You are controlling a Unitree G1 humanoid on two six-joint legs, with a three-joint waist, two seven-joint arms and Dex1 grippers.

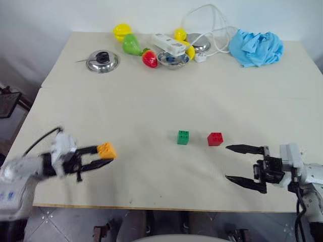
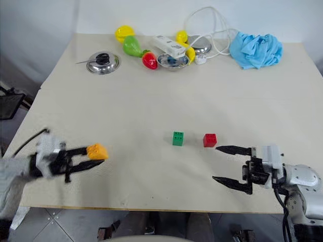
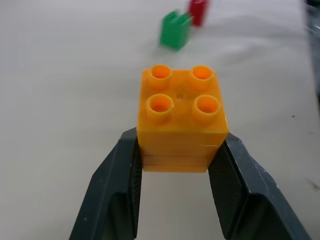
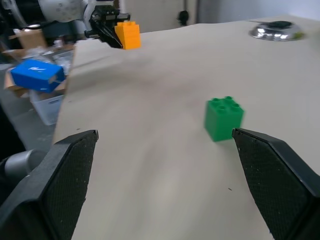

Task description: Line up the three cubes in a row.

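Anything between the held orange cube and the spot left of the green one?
Nothing visible. The left gripper holds the orange cube; bare table runs from it to the green cube, with the red cube beyond. The fruits and lid sit far back.

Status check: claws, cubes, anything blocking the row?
Left claw shut on orange cube, held above table. Right claw open, empty. Green cube and red cube side by side, apart. Nothing between orange and green.
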